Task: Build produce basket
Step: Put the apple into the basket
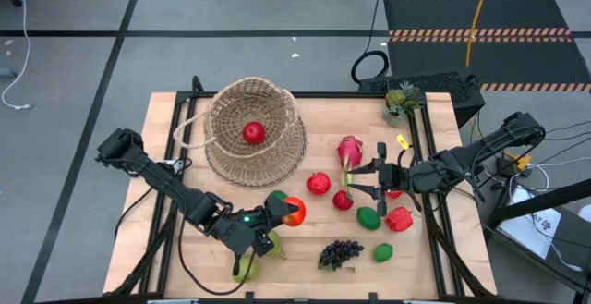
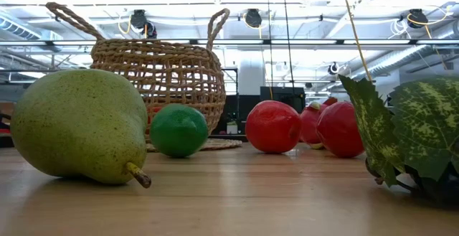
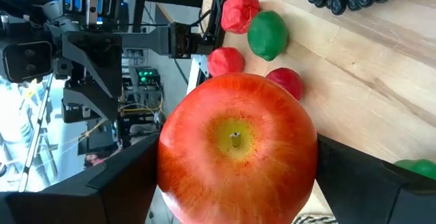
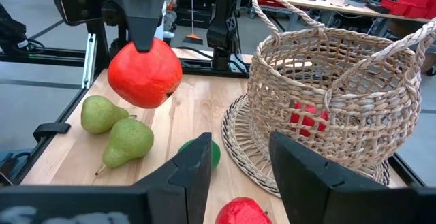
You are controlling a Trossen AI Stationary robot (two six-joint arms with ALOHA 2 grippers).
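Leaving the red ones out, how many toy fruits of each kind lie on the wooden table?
Yellow-green pears: 2
Round green limes: 3
Dark grape bunch: 1
Pink dragon fruit: 1
Total: 7

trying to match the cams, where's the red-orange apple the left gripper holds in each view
High view: apple at the left gripper, below the basket.
Low view: just its bottom edge, at the top.
Left wrist view: apple fills the centre.
Right wrist view: apple held up, left of the basket.
Shared landmark: the basket.
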